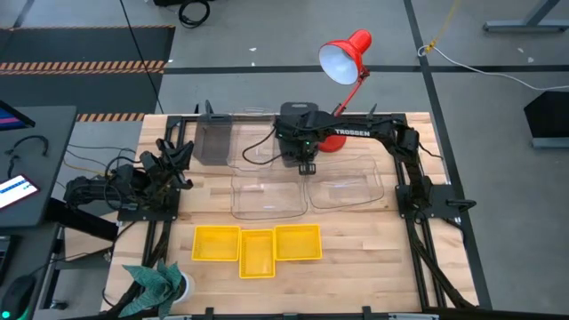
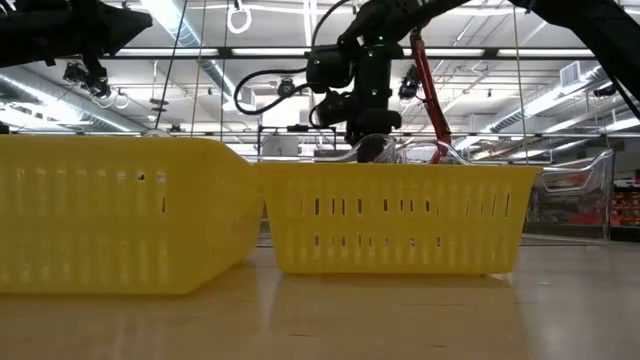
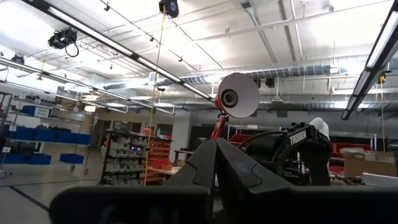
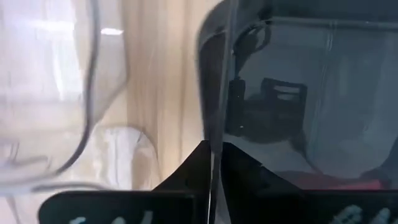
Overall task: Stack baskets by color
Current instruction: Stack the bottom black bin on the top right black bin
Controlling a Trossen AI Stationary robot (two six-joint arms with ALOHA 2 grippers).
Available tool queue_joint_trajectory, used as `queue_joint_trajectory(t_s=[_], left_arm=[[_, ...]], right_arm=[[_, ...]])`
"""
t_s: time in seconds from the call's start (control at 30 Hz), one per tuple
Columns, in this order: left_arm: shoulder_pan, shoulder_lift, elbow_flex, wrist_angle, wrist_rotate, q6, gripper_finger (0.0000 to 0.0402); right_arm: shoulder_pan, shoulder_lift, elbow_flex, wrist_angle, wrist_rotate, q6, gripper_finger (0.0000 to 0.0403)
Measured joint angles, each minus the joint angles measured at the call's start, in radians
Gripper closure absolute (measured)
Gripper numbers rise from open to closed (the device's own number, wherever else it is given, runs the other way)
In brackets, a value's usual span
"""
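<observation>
Between the fingers of your right gripper (image 4: 214,163) runs the thin upright wall of a dark grey basket (image 4: 298,93). The two dark fingers sit on each side of this rim with almost no gap, so I judge that they pinch the wall, or are just beginning to let it go; the pictures do not settle which one.

From above, this gripper (image 1: 306,167) is over the far middle of the table, at the edge of the clear baskets (image 1: 267,191), which lie close together, partly overlapping, below and in front of it. Another dark grey basket (image 1: 213,140) stands to the gripper's left side, apart from it. The three yellow baskets (image 1: 257,245) lie side by side nearer to the front edge, well apart from the gripper and not yet stacked. The red desk lamp (image 1: 342,58) stands just behind it.

Your left gripper (image 3: 214,163) rests at the left edge of the table, fingers closed on nothing, pointing out at the room.

The step in hand looks like the moving of one dark grey basket onto another. For the next move you need the held basket lined up square over the other grey one before the fingers release it; the walls are thin and smooth, so it may slide or tilt.
</observation>
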Motion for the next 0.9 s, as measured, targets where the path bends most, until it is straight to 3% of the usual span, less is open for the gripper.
queue_joint_trajectory(t_s=[0.17,0.67,0.8,0.9], left_arm=[[0.0,0.0,0.0,-0.001,0.0,0.0,0.0389],[0.0,0.0,0.0,-0.005,0.0,0.001,0.0381],[0.0,0.0,0.0,-0.006,0.0,0.002,0.0387],[0.0,0.0,0.0,-0.008,0.0,0.002,0.0389]], right_arm=[[0.004,0.0,0.0,-0.02,0.02,-0.092,0.036],[-0.005,0.0,0.098,-0.112,0.003,-0.096,0.0329],[-0.023,-0.001,0.098,-0.033,-0.028,-0.093,0.0324],[-0.041,-0.001,0.065,0.047,0.025,-0.099,0.0326]])
